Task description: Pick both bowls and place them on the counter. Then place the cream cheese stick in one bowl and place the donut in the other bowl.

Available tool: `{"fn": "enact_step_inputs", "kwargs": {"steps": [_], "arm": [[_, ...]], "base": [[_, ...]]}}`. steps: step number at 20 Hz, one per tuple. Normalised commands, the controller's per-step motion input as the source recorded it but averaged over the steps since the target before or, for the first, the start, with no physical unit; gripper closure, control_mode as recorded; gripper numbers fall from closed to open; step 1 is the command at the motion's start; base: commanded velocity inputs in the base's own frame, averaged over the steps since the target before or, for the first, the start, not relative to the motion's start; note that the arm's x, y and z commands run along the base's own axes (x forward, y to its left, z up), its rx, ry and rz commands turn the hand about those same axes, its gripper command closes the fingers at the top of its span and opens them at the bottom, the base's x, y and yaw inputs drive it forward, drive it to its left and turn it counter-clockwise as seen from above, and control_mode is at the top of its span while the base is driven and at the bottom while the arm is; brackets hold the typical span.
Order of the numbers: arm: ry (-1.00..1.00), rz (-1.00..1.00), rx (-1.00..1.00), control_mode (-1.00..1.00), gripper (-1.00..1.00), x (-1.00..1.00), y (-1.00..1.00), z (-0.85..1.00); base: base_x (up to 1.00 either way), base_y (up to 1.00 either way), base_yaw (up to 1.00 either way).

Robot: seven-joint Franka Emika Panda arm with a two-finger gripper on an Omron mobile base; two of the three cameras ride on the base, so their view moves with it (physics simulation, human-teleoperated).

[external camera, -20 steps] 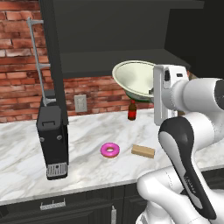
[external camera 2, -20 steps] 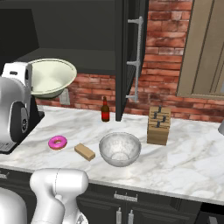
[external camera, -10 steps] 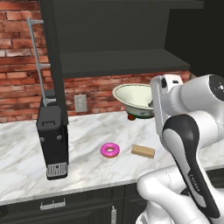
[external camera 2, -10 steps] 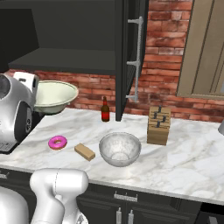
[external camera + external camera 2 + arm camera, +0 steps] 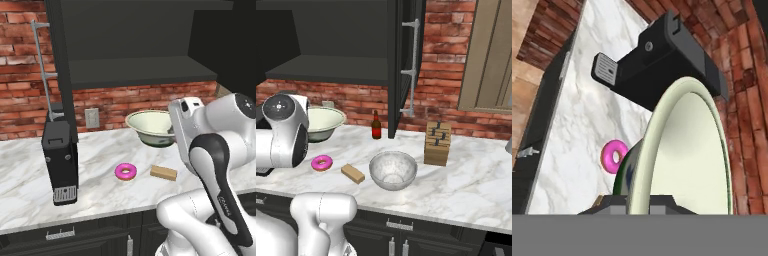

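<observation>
Above the counter, the claw pinches the cream bowl.

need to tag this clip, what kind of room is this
A kitchen, rendered in simulation. A white marble counter runs over dark cabinets against a red brick wall, with a wooden knife block and a pink-iced donut on it.

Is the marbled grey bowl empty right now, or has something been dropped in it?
Empty. The marbled grey bowl stands upright on the counter with a bare inside; the donut and cream cheese stick lie on the marble beside it.
</observation>
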Motion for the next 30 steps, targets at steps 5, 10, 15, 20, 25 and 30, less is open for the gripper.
{"fn": "enact_step_inputs", "kwargs": {"steps": [5, 10, 15, 20, 25, 30], "arm": [[0.00, 0.08, -0.04, -1.00, 1.00, 0.21, 0.00, -0.47], [0.00, 0.04, -0.01, -1.00, 1.00, 0.41, -0.03, -0.25], [0.00, 0.06, 0.00, -1.00, 1.00, 0.45, -0.04, -0.21], [0.00, 0.08, -0.01, -1.00, 1.00, 0.45, 0.00, -0.29], [0.00, 0.05, -0.02, -1.00, 1.00, 0.46, 0.00, -0.37], [0.00, 0.02, -0.01, -1.00, 1.00, 0.43, 0.00, -0.33]], "base": [[0.00, 0.00, 0.00], [0.00, 0.00, 0.00], [0.00, 0.00, 0.00], [0.00, 0.00, 0.00], [0.00, 0.00, 0.00], [0.00, 0.00, 0.00]]}}
